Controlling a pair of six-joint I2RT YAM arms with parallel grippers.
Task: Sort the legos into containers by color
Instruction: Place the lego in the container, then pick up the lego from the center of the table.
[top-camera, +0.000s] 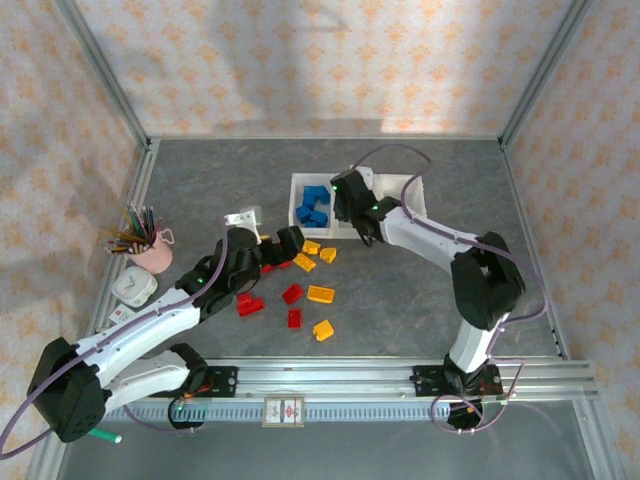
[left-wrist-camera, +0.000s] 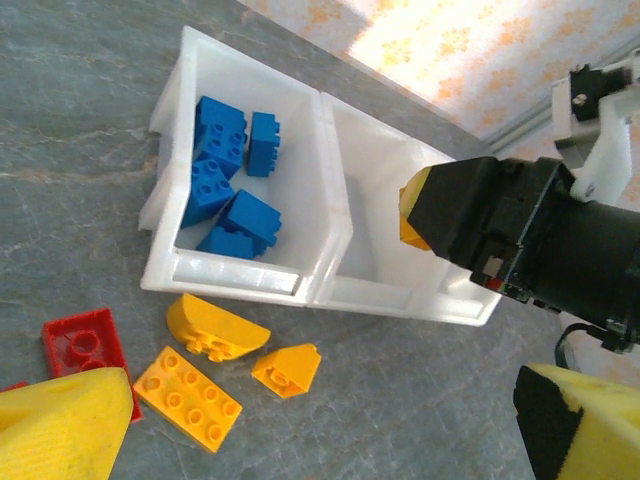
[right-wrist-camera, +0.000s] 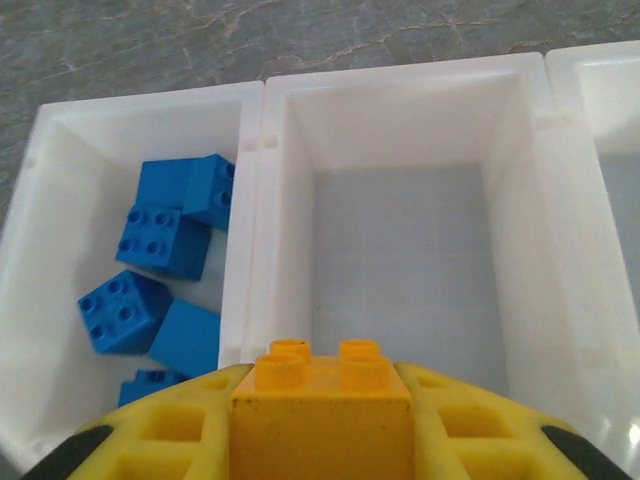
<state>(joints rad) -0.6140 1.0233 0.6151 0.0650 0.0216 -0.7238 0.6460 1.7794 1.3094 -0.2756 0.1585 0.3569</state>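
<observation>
Clamped in the right gripper (left-wrist-camera: 425, 210), the yellow brick (right-wrist-camera: 320, 400) is held at the middle bin's (right-wrist-camera: 400, 260) 6 o'clock side. It should be centred before release. The left gripper (left-wrist-camera: 320, 430) is spread apart.

Grey marbled tabletop (top-camera: 400, 300); peach floral-patterned walls (top-camera: 300, 60); aluminium frame posts (top-camera: 105, 70); soft light.

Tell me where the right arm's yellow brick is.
In the right wrist view, the yellow brick is clamped in the right gripper above the empty middle bin, beside the left bin of blue bricks.
</observation>
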